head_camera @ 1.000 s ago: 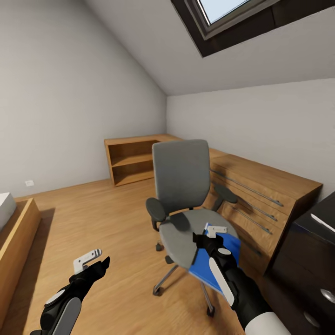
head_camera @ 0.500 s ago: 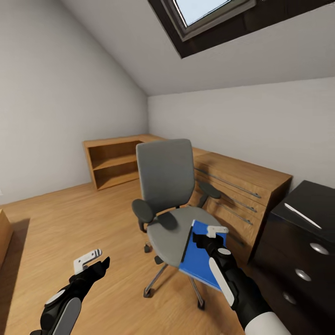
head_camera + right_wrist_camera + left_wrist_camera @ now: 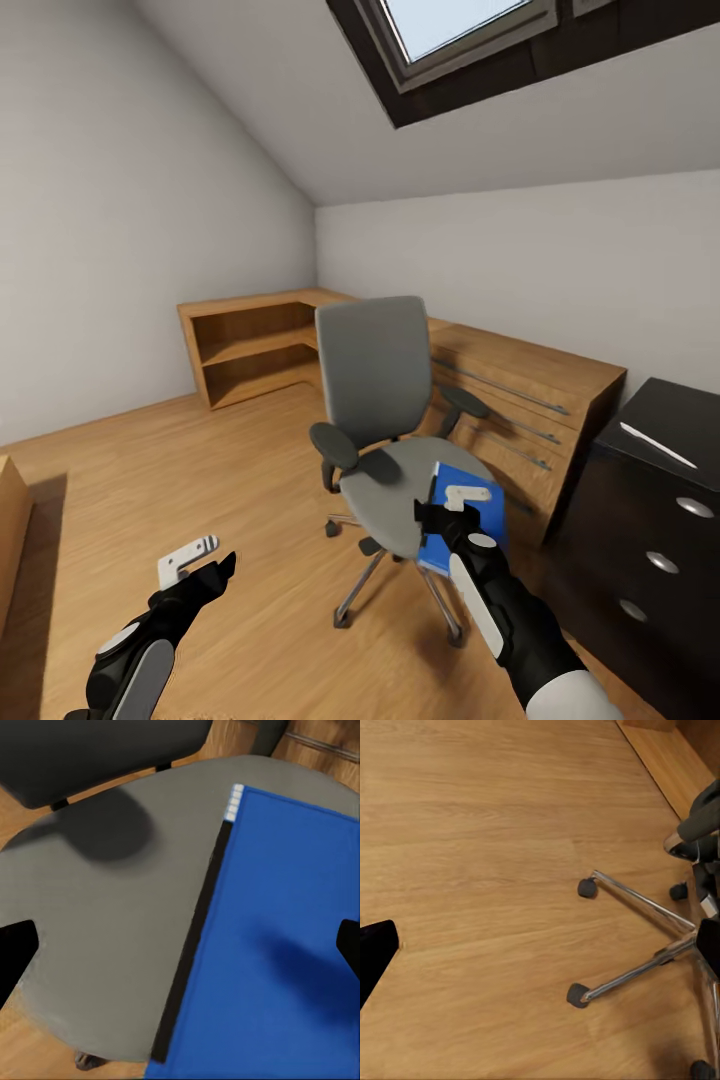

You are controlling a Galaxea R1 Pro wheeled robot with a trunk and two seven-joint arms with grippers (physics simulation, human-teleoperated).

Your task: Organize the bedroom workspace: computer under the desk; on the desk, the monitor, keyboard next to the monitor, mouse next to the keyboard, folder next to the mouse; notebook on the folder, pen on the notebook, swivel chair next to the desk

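Observation:
The swivel chair (image 3: 385, 400), grey with black armrests and a silver star base, stands mid-floor. The bright blue folder (image 3: 470, 510) lies flat on the right part of its seat (image 3: 97, 930). My right gripper (image 3: 455, 505) hovers just over the folder (image 3: 285, 960), open, with its fingertips (image 3: 15, 952) spread wide on either side. My left gripper (image 3: 195, 565) hangs open and empty over bare floor left of the chair, and its wrist view looks down on the chair's star base (image 3: 637, 945). The glossy black desk (image 3: 660, 410) with its knobbed drawers stands at the right, and the white pen (image 3: 657, 445) lies on top.
A long light wooden cabinet (image 3: 520, 390) runs along the far wall behind the chair, with open shelves (image 3: 250, 350) at its left end. Wooden floor (image 3: 200, 470) spreads out to the left. A skylight (image 3: 460, 30) is set in the sloped ceiling.
The view first swung right, bringing the desk further in. Since then the chair has rolled slightly right and turned, with the folder still on its seat. Both arms hold the same pose.

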